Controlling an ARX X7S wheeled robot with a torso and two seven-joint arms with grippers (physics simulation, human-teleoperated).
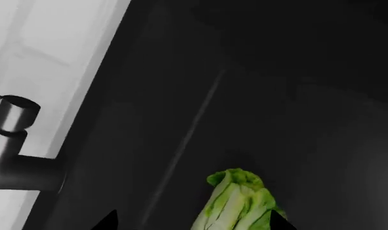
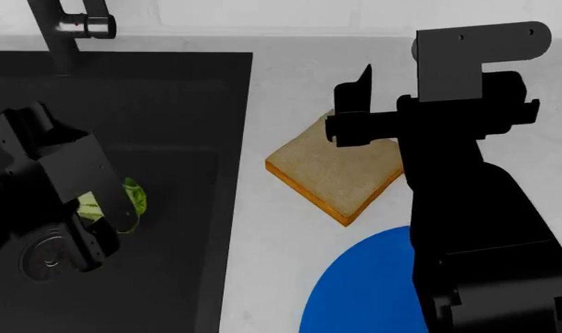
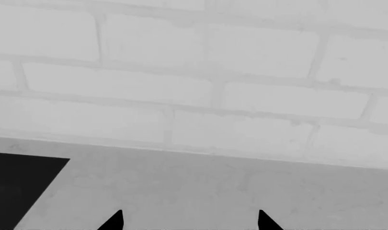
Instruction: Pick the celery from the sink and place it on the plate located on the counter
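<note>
The celery (image 2: 134, 198), a pale green ribbed bunch with leafy tops, lies on the floor of the black sink (image 2: 170, 104). My left gripper (image 2: 112, 218) is down in the basin right over it. In the left wrist view the celery (image 1: 235, 203) sits between the wide-apart fingertips of that gripper (image 1: 192, 223), close to one of them; the jaws are open. The blue plate (image 2: 360, 295) rests on the white counter (image 2: 300, 62), partly hidden by my right arm. My right gripper (image 2: 355, 111) hangs open above the counter with nothing in it, its tips (image 3: 188, 221) facing the wall.
A tan bread slice (image 2: 332, 173) lies on the counter between sink and plate. The dark faucet (image 2: 68, 28) stands at the sink's back rim; its metal body (image 1: 15, 143) shows close by in the left wrist view. A round drain (image 2: 42, 258) sits beside my left gripper.
</note>
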